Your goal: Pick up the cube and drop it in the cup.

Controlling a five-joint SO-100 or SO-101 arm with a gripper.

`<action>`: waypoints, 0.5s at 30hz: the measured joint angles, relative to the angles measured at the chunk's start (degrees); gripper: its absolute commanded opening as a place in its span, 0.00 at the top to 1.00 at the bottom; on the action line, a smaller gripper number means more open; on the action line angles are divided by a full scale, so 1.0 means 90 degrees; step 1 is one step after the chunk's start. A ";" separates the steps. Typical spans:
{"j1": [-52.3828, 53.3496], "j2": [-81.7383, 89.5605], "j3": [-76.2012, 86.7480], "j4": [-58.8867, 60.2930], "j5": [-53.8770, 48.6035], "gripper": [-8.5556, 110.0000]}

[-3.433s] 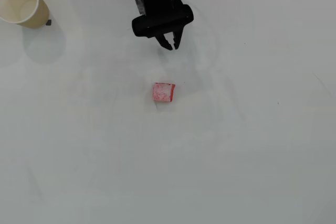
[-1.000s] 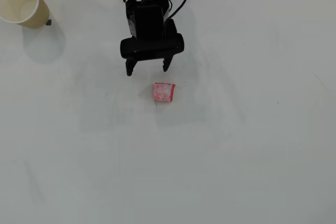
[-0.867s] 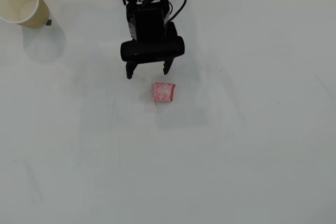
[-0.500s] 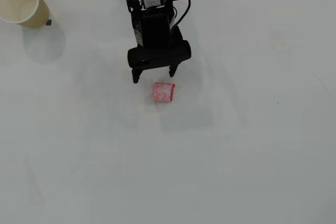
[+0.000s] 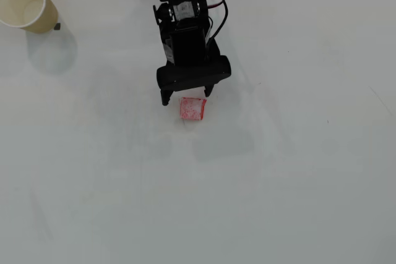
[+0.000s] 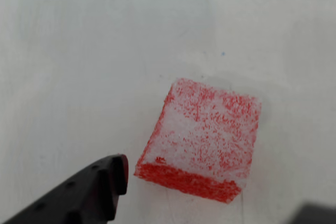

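White tabletop, overhead view: the gripper (image 5: 185,97), jaws spread, has advanced from a second ago until its tips flank the near edge of the cube (image 5: 192,109); the cup (image 5: 25,2) stands well apart. Wrist view: one finger (image 6: 86,195) sits just beside the cube (image 6: 205,139), so the grasp appears imminent.

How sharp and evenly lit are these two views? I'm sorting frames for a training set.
Overhead view: even, soft light, no glare; the cup throws a faint shadow on the table, and a pale one lies below the gripper. Wrist view: the cube is sharp enough to show its speckles, while one gripper finger at the bottom edge is dark and slightly soft.
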 measured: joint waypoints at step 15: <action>0.0107 -0.1064 -0.0684 -0.0342 0.0000 0.64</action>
